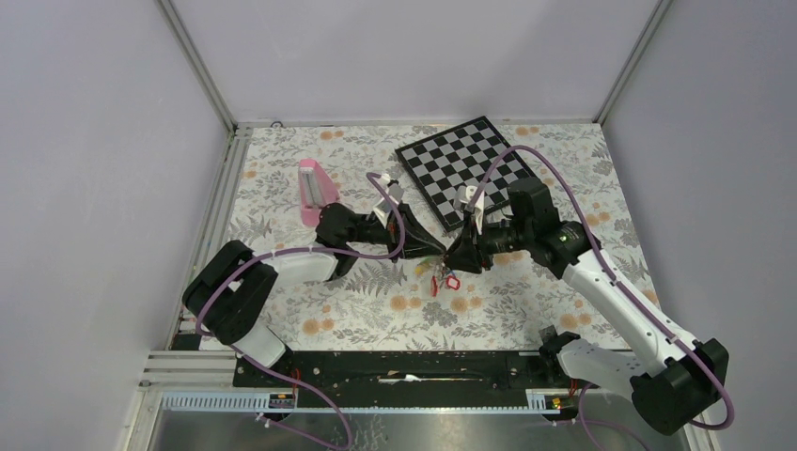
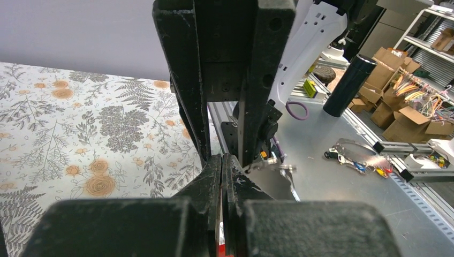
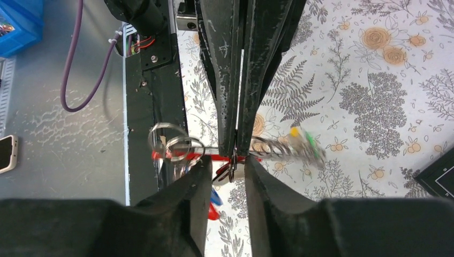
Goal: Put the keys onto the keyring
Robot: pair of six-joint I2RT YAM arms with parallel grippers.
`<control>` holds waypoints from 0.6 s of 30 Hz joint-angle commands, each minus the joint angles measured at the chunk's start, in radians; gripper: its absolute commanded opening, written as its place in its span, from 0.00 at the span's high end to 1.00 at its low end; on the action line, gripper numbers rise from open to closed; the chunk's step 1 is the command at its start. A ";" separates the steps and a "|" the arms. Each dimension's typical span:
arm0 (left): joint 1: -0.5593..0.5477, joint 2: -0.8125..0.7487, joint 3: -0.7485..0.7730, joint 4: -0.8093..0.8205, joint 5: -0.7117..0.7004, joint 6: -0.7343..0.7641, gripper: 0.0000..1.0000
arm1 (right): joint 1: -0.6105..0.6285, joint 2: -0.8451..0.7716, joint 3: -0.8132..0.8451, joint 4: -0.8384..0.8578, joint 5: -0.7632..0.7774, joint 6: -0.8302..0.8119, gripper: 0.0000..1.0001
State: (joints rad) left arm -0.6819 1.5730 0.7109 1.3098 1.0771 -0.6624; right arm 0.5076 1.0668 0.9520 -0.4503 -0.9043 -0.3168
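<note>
Item, mid-table point(image 1: 526, 310), near to far: keys point(image 1: 438, 278) hung below the keyring point(image 3: 159, 156); keyring pinched in the closed left claw point(image 1: 442, 251); right claw point(image 1: 457, 256) set around a small ring, grip not discernible; threading judged in hand, fine alignment required next.

One table point(image 1: 526, 315) carries one chessboard point(image 1: 461, 169) and one pink block point(image 1: 316, 191). There are two arms, each with one hand: left hand point(image 1: 434, 249), right hand point(image 1: 463, 256). There is one keyring point(image 1: 452, 280). The keys point(image 3: 292, 145) form one blurred bunch showing four tag colours, and their number cannot be told.
</note>
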 commanded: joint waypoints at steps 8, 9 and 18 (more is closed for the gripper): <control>-0.004 0.008 -0.015 0.084 -0.029 0.001 1.00 | -0.032 -0.076 0.026 0.006 0.014 -0.023 0.57; -0.003 0.008 -0.014 0.087 -0.027 -0.002 1.00 | -0.033 -0.079 0.025 0.004 0.014 -0.025 0.58; -0.007 0.008 -0.010 0.103 -0.017 -0.025 1.00 | -0.035 -0.067 0.034 0.012 0.018 -0.033 0.67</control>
State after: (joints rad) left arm -0.6827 1.5864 0.6933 1.3132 1.0565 -0.6743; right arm 0.4793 0.9977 0.9524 -0.4515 -0.8982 -0.3367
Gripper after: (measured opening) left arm 0.010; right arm 0.346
